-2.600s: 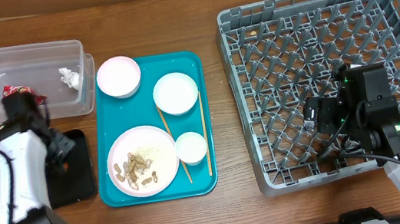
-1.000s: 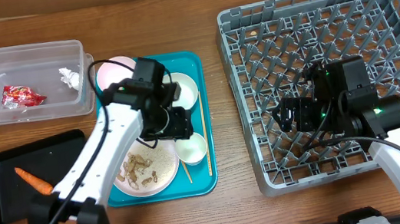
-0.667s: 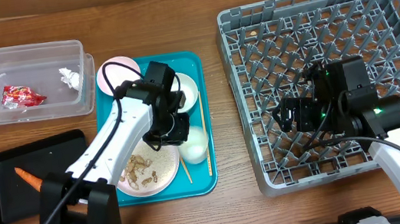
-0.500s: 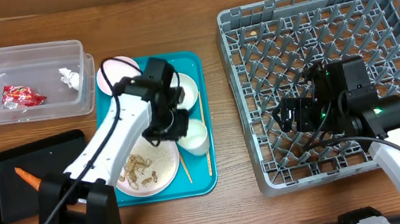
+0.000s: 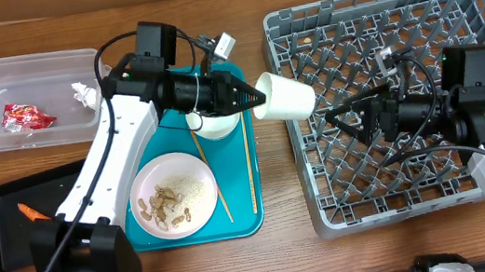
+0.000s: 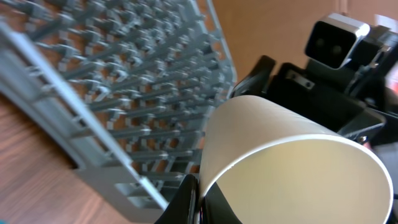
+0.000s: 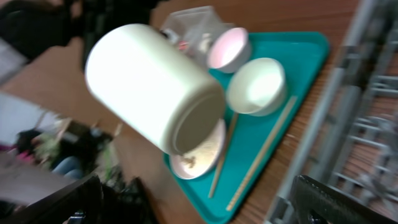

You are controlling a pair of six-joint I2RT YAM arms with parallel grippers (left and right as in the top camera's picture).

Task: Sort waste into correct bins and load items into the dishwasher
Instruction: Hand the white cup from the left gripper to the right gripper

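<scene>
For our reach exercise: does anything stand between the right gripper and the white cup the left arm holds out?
Nothing visible. The white cup, pinched by the left gripper, hangs above the left edge of the grey rack; the open right gripper faces it across empty air.

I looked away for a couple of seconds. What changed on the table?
The left gripper took the small white cup off the teal tray and carried it right, to the edge of the dish rack; the right gripper swung left toward it, open. The plate, chopsticks and wrapper stayed put.
</scene>
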